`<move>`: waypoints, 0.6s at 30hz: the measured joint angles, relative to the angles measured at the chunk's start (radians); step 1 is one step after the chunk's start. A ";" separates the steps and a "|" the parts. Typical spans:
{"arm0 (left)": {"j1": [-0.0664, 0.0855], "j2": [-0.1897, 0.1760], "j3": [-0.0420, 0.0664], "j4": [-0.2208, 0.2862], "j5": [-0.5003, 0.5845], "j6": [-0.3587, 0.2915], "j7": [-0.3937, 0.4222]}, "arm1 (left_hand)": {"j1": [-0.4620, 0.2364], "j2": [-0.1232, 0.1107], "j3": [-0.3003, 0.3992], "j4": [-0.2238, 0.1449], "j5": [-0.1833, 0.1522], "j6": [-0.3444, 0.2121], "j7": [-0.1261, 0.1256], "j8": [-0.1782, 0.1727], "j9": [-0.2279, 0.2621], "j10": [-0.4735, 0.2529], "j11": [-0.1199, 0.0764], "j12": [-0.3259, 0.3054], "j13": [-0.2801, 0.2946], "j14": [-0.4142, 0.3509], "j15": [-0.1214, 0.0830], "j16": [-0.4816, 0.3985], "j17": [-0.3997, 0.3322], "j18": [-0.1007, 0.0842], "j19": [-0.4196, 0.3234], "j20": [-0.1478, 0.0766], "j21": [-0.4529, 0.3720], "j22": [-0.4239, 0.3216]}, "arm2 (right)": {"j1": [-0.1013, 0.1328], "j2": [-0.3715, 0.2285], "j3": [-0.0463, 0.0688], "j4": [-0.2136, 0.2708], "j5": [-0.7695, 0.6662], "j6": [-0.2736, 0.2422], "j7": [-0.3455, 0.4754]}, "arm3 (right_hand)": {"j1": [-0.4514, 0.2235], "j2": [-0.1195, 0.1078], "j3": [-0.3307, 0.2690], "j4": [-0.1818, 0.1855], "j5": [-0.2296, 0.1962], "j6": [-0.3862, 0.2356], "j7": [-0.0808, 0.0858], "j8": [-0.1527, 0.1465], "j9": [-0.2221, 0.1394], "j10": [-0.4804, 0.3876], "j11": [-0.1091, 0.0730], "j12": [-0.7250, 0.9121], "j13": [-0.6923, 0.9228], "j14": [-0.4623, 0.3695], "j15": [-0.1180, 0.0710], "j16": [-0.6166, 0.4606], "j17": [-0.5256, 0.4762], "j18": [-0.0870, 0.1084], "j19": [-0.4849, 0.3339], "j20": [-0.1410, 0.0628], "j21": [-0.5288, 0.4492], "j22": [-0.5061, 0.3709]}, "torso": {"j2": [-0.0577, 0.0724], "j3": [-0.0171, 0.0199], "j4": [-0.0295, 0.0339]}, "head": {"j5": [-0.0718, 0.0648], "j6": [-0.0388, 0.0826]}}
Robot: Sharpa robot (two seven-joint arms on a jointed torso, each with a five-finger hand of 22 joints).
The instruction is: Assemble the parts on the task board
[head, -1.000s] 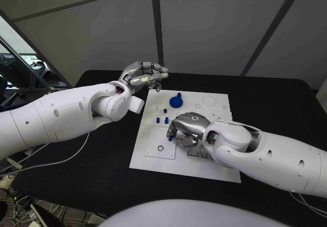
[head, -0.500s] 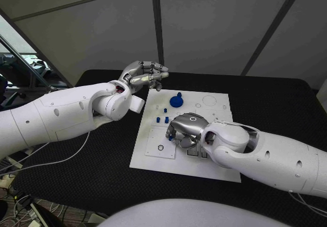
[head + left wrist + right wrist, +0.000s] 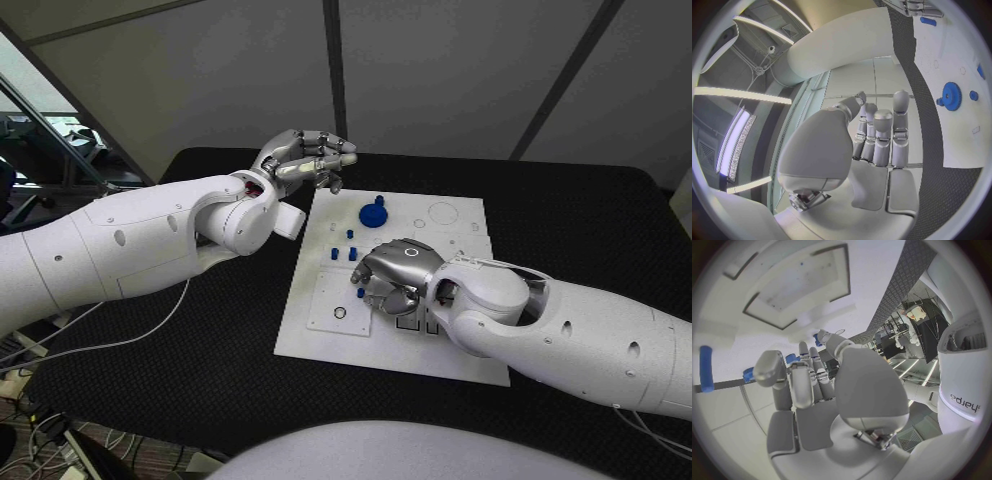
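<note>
Step in hand, as I read it: right hand (image 3: 397, 275) is working a small part in the middle of the task board (image 3: 325, 300), centre of the head view. It sits knuckles-up, low over the board, fingers curled down and in toward the surface. Can't tell whether it grips a part, just presses, or is closed on nothing; the contact spot is hidden under the palm. Right wrist view shows its fingers (image 3: 795, 382) bent over the white board, with a blue peg (image 3: 706, 369) lying off at the left of that frame, apart from the fingers, and small blue bits just behind the fingertips, too small to tell if touched. Left hand (image 3: 306, 157) is up at the upper left of the head view, beyond the board's far left corner, over black table (image 3: 577, 220), not touching anything. Fingers partly curled, nothing visible in them, so part open and empty per the left wrist view (image 3: 879, 132). Blue gear (image 3: 374, 213) stands near the board's upper edge, small blue pegs (image 3: 343, 250) just below it, left of the right hand. Next move likely needs the right hand to finish opening and lift away from the board.
</note>
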 measured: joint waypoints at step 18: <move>0.000 -0.004 -0.005 -0.006 0.000 0.011 -0.006 | -0.007 -0.003 0.000 0.000 0.000 0.000 0.000 0.004 0.001 0.000 0.000 0.000 -0.001 0.000 0.000 0.000 -0.002 0.000 0.000 0.000 0.000 0.000 | 0.023 -0.210 0.059 0.139 0.025 -0.092 0.010 | 0.003 0.011 -0.037 0.013 0.015 0.033 -0.013 0.015 0.012 0.011 -0.011 0.061 0.000 0.000 0.000 0.009 0.011 0.000 0.004 -0.004 0.004 0.014 | -0.002 0.0002 -0.0012 | -0.027 0.025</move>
